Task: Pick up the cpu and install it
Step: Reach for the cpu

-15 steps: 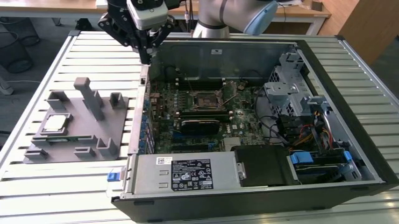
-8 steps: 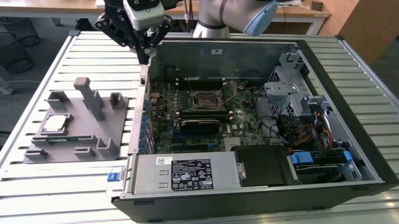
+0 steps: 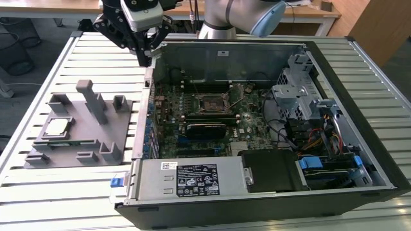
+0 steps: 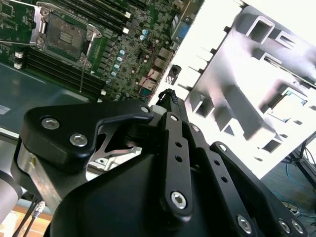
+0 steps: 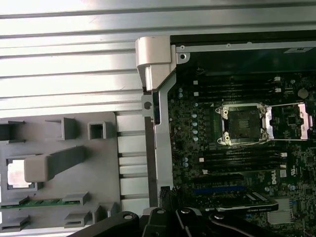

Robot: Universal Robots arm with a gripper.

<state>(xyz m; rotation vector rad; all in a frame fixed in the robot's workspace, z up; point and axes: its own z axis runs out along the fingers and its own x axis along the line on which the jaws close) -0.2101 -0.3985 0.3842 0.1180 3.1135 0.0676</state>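
The cpu, a small silver square chip, lies flat in a recess of the grey plastic tray at the exterior view's left. In the first wrist view the cpu sits in the same tray beside an upright post. My gripper hangs shut and holds nothing. It is above the case's back left corner, well apart from the cpu. The gripper's black fingers meet at a point. The open cpu socket on the motherboard shows in both wrist views.
The open computer case lies on a slatted metal table. Drive bays and cables fill its right side, and a power supply sits at the front. Upright posts rise from the tray. A green-edged memory stick lies in the tray.
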